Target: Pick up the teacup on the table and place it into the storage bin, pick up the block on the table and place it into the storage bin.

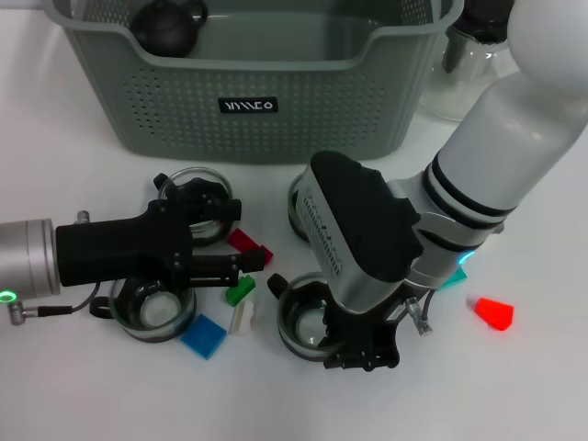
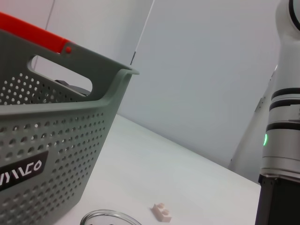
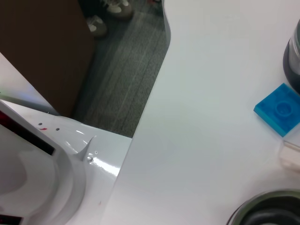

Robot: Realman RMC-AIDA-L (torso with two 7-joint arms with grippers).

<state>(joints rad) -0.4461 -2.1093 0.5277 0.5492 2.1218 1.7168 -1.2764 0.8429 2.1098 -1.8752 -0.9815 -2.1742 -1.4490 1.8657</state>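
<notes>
The grey-green storage bin [image 1: 266,101] stands at the back of the table, and its perforated wall [image 2: 51,154] also shows at the left of the left wrist view. Several glass teacups stand in front of it. My right gripper [image 1: 363,354] hangs over the rim of one teacup [image 1: 308,322]. My left gripper [image 1: 253,236] reaches in from the left, open, with a red block [image 1: 248,243] lying on the table below, just beyond its fingertips. Another teacup [image 1: 197,197] is partly hidden under it, and a third [image 1: 152,308] stands below that arm. Green [image 1: 241,291], white [image 1: 243,317] and blue [image 1: 203,335] blocks lie between the arms.
A dark teapot [image 1: 170,26] sits inside the bin. A clear glass teapot [image 1: 464,69] stands at the back right. A red block [image 1: 496,313] and a teal one [image 1: 452,277] lie right of my right arm. The table edge [image 3: 150,108] drops to the floor.
</notes>
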